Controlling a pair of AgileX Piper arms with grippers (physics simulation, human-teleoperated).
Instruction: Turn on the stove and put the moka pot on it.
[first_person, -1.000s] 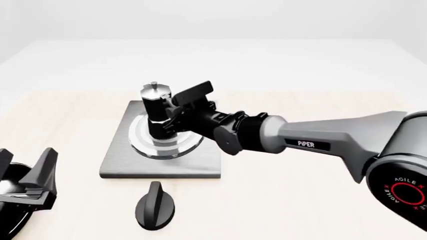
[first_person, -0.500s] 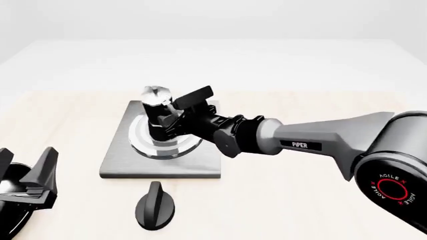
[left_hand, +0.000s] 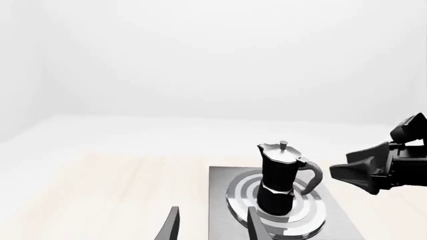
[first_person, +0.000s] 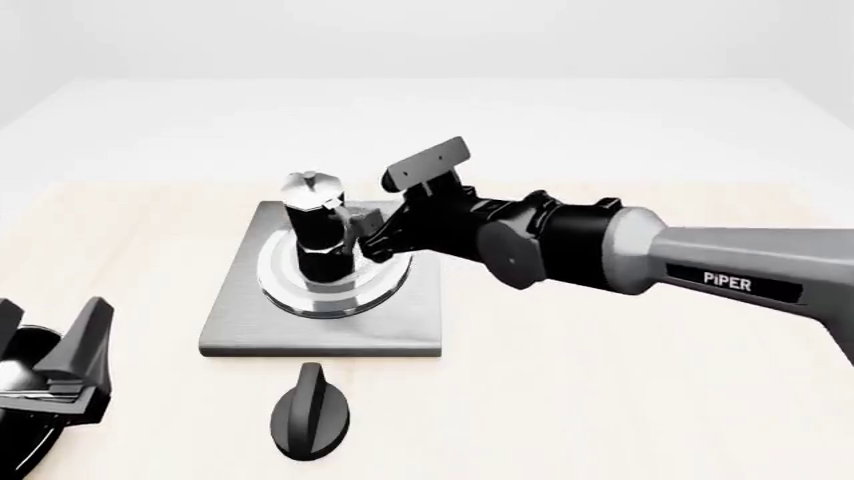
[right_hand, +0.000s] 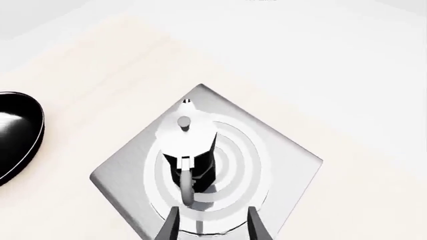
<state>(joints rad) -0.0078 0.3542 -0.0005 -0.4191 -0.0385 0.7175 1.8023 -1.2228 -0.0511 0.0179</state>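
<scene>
The moka pot (first_person: 318, 232), black below and silver above, stands upright on the round burner (first_person: 274, 268) of the grey stove slab (first_person: 238, 325). Its handle points at my right gripper (first_person: 378, 236), which is open and empty, just right of the pot and apart from it. In the right wrist view the pot (right_hand: 190, 145) is straight ahead of the spread fingertips (right_hand: 172, 225). The black oval knob (first_person: 310, 412) lies in front of the slab. My left gripper (first_person: 51, 345) is open and empty at the near left. The left wrist view shows the pot (left_hand: 277, 175) and the right gripper (left_hand: 363, 174).
The wooden tabletop (first_person: 641, 400) stretches right of the stove under my right arm (first_person: 694, 265). A glossy black rounded shape (right_hand: 13, 132) sits at the edge of the right wrist view, and I cannot tell what it is.
My right gripper set the moka pot down onto the burner, opened, and drew back to the right and slightly up. The pot now stands free. The left arm and the knob have not moved.
</scene>
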